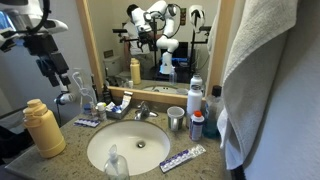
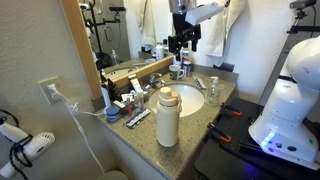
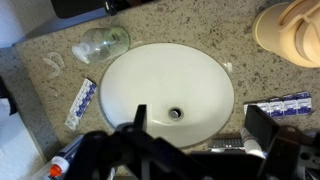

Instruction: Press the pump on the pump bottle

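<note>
The pump bottle is small and clear. It stands on the counter at the front rim of the sink and also shows in an exterior view. In the wrist view I see it from above, at the upper left beyond the basin; its white pump shows on its left side. My gripper is open and empty. It hangs high over the sink, well apart from the bottle. It shows in both exterior views.
A large mustard-yellow bottle stands beside the white oval sink. Flat purple-and-white packs lie at the rim. The faucet, a white mug and a white bottle stand near the mirror. A towel hangs at the side.
</note>
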You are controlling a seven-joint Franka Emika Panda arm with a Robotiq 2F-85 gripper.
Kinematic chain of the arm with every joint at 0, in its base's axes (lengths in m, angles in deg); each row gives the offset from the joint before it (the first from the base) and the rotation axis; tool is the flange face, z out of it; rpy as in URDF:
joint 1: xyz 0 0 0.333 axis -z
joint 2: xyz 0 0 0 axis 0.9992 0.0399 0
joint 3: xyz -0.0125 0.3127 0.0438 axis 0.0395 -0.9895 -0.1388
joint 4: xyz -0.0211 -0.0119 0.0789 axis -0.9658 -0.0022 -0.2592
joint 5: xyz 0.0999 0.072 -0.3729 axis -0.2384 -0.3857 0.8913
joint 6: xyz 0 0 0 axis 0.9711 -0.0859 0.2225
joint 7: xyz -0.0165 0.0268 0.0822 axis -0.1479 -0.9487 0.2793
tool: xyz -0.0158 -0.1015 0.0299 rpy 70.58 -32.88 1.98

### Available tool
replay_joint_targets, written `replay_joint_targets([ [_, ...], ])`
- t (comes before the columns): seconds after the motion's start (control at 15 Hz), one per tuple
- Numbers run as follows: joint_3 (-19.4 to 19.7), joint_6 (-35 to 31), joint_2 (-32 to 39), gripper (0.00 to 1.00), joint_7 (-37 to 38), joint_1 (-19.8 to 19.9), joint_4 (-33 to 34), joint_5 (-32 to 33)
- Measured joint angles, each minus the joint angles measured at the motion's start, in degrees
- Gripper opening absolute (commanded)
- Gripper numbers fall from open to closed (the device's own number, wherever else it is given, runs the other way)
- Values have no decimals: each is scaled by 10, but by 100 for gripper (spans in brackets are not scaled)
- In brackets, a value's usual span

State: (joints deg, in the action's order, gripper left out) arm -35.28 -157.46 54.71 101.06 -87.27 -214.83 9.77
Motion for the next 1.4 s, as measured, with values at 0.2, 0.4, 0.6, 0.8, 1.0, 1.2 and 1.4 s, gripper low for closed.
replay_joint_targets([
  [0.2, 5, 0, 0, 100, 0, -6, 0, 0],
  [0.4, 16, -2, 0, 100, 0, -15, -1, 0],
  [0.6, 43, -18, -5, 100, 0, -18, -15, -7],
  [0.8, 80, -45, -17, 100, 0, -16, -50, -16],
  [1.0, 112, -74, -37, 100, 0, -8, -93, -22],
  [1.2, 133, -92, -61, 100, 0, 11, -130, -23],
  [1.4, 145, -93, -85, 100, 0, 33, -154, -23],
])
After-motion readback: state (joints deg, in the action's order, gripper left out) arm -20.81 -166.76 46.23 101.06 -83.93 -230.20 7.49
